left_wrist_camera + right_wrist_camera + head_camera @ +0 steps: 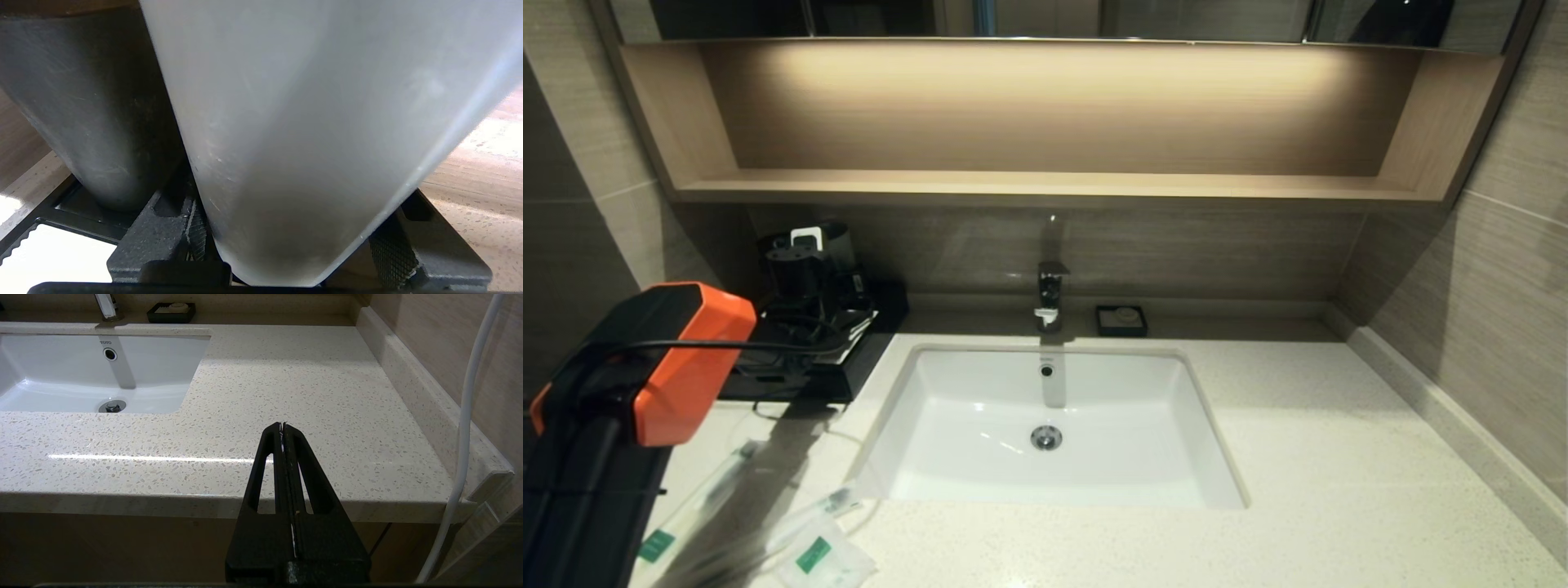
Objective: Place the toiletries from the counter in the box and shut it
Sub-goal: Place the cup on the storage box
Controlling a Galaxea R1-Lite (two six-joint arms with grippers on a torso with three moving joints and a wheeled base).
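Head view: two wrapped sticks and one sachet at seven o'clock on the counter; two cups, apparently, atop the box. Left gripper grasps the pale cup; right gripper clenched, empty.

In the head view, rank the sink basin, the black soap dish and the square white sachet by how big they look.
1. Sink basin, by far the largest.
2. Square white sachet.
3. Black soap dish, though it sits farther from the camera, so these last two are unsure.

Two cups crowding the box top; open counter right of the sink.
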